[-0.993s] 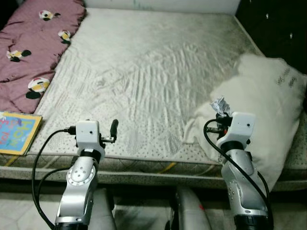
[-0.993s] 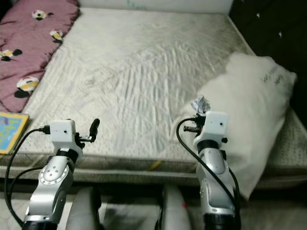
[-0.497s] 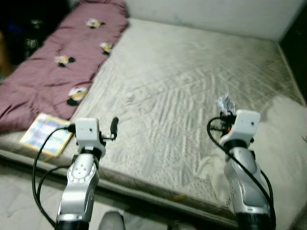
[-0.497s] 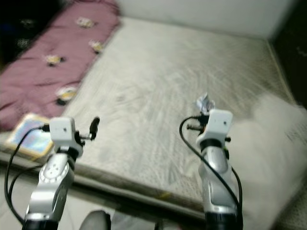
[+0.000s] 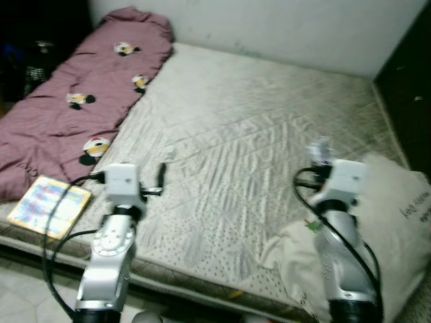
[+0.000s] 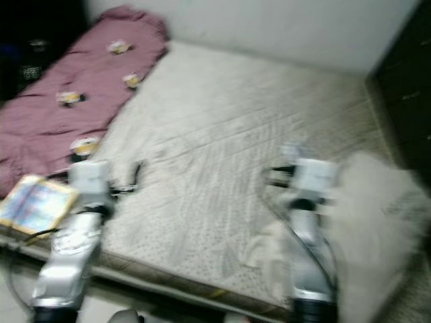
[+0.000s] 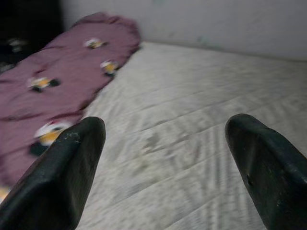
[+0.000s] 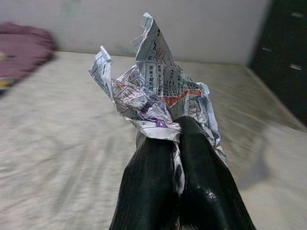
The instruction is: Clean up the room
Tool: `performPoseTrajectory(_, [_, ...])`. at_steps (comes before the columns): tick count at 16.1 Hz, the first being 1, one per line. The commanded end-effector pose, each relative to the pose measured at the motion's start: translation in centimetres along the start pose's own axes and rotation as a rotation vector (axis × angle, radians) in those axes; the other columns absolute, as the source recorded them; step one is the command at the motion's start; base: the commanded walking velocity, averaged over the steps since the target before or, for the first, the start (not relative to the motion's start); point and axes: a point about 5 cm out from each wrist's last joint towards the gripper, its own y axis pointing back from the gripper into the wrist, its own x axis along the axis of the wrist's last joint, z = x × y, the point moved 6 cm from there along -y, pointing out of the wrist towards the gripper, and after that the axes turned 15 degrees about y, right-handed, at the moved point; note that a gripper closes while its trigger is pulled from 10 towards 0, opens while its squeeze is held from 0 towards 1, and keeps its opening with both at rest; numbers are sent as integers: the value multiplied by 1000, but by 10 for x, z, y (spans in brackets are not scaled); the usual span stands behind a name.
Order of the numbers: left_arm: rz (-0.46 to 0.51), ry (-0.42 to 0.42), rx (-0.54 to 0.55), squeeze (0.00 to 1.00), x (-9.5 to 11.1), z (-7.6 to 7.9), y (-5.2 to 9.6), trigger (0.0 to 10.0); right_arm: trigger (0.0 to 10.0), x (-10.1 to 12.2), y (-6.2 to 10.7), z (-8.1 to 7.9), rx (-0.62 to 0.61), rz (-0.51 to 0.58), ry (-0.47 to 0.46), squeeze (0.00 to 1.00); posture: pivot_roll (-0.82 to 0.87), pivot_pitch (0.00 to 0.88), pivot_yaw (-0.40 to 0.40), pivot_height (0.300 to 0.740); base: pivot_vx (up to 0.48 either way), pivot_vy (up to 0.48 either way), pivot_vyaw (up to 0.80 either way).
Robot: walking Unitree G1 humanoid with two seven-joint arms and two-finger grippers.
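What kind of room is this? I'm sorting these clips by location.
Most likely a bedroom: a bare quilted mattress, a maroon patterned blanket along its side, and a white pillow at one corner. The right gripper holds crumpled paper.

You're facing a bare quilted mattress (image 5: 256, 134). Maroon blanket (image 5: 74, 101) with small patches runs along its left edge. Colourful book (image 5: 47, 205) sits at the near-left corner. White pillow (image 5: 397, 229) lies at the near-right corner.
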Motion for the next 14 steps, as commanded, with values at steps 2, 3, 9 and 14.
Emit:
performPoseTrajectory(2, [-14,2,4,0,-3,-2,2,10000,10000,4,-1,5,-14,14,5,0,-21,9,-58,740,0,0,0])
performPoseTrajectory(3, [-16,6,5,0,-3,-2,2,10000,10000,4,-1,5,-14,13,6,0,-21,9,-58,740,0,0,0])
performPoseTrajectory(9, [-25,14,0,0,-5,0,1,10000,10000,3,-1,3,-7,10,5,0,-22,8,-59,740,0,400,-533])
performPoseTrajectory(14, [-27,23,4,0,-6,0,1,10000,10000,3,-2,1,3,9,5,0,-21,10,-62,740,0,480,0])
